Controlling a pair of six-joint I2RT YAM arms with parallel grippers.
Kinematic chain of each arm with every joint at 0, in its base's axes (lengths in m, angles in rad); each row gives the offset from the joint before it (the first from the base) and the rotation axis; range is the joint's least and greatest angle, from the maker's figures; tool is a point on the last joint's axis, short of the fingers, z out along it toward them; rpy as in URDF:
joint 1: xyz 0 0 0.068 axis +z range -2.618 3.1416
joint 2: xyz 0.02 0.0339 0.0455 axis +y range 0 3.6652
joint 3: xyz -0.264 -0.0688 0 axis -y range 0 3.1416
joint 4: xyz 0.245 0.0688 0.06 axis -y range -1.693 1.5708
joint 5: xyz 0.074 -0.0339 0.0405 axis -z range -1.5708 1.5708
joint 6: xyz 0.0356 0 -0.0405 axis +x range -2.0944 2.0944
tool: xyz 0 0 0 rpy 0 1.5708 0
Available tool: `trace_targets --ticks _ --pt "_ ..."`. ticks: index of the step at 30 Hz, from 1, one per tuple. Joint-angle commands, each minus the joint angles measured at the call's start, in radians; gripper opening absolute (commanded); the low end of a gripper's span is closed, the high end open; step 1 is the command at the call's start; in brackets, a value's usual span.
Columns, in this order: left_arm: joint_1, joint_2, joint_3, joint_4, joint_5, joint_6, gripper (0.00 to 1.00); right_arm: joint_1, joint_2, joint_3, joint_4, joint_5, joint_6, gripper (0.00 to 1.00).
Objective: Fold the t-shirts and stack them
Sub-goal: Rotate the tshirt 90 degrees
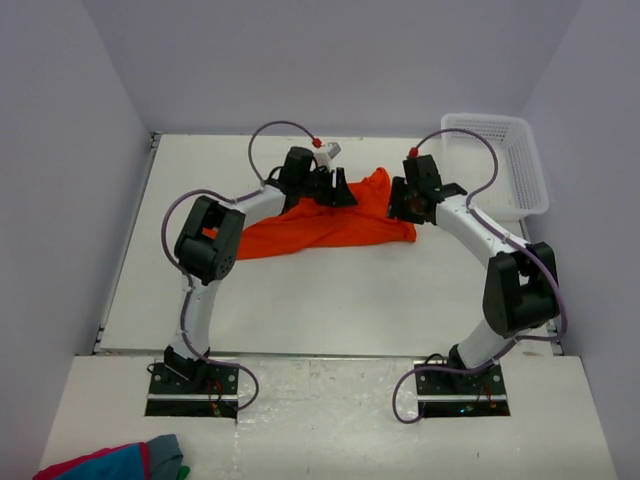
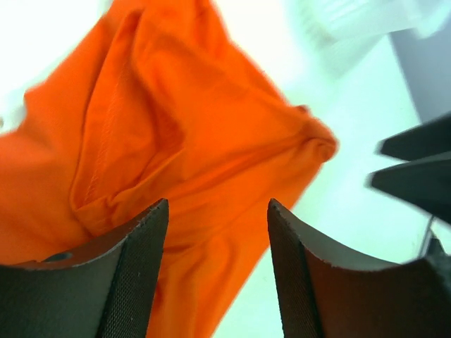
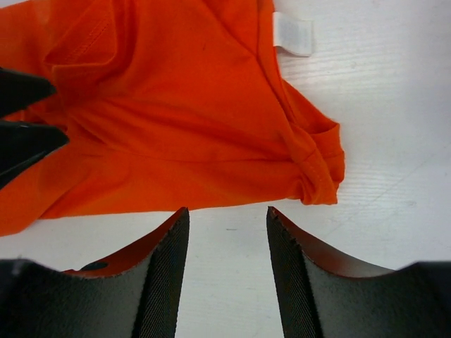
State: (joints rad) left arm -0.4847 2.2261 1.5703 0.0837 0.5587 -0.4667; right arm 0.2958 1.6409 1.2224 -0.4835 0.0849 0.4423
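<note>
T-shirt (image 1: 330, 225), plain orange and badly crumpled, is lying in a loose heap toward the far middle of the white worktop (image 1: 350, 300). Its body is trailing out to the left and a bunched corner (image 3: 317, 169) is pointing right. Both arms are reaching over it from the near edge, one at each side, apparently so that each can take an end and spread the cloth flat before any fold is tried.

The left arm's fingers (image 2: 134, 282) are standing moderately apart and gripping nothing. They are hanging above wrinkled cloth, close to a stitched hem (image 2: 106, 141). The right arm's fingers (image 3: 162, 282) are likewise parted and holding nothing. They are hovering over bare worktop just on the near side of the shirt's edge, beside that bunched right corner, which looks like the handiest place to pinch.

A white label (image 3: 292, 34) is showing at the far edge of the cloth, probably marking the neck and helping to tell which way the garment is lying. No fold appears to be made yet, so the job is looking to be at its start.

A white basket (image 1: 500, 165) is sitting at the far right, apart from the shirt. A red, blue and grey cloth bundle (image 1: 110, 462) is resting at the near left, well away from the work.
</note>
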Motion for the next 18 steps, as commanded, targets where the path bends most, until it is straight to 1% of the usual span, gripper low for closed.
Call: trace_targets --ticks 1,4,5,6,7,8,9,10,15,18 --pt "0.008 -0.129 0.077 0.036 0.087 0.051 0.6 0.023 -0.039 -0.024 0.042 -0.042 -0.02 0.5" --pt "0.008 -0.106 0.148 -0.008 0.109 0.045 0.61 0.042 -0.073 -0.059 0.056 -0.048 -0.007 0.5" --pt "0.008 -0.079 0.181 -0.024 0.119 0.039 0.58 0.048 -0.099 -0.07 0.06 -0.034 -0.002 0.47" --pt "0.008 -0.062 0.2 -0.032 0.142 0.03 0.54 0.06 -0.114 -0.08 0.063 -0.021 0.015 0.43" --pt "0.009 -0.043 0.214 -0.035 0.156 0.011 0.35 0.068 -0.131 -0.095 0.066 -0.011 0.021 0.34" --pt "0.006 -0.016 0.226 -0.036 0.167 0.002 0.22 0.072 -0.16 -0.101 0.068 -0.011 0.022 0.04" --pt "0.003 -0.003 0.226 -0.035 0.164 -0.007 0.09 0.083 -0.173 -0.104 0.065 -0.008 0.033 0.0" --pt "0.0 0.007 0.226 -0.038 0.161 -0.018 0.0 0.089 -0.185 -0.112 0.065 -0.008 0.038 0.0" --pt "-0.034 0.053 0.217 -0.015 0.196 -0.026 0.0 0.101 -0.217 -0.124 0.053 -0.005 0.039 0.0" --pt "-0.061 0.092 0.256 -0.038 0.192 -0.021 0.0 0.106 -0.23 -0.13 0.043 0.004 0.042 0.0"
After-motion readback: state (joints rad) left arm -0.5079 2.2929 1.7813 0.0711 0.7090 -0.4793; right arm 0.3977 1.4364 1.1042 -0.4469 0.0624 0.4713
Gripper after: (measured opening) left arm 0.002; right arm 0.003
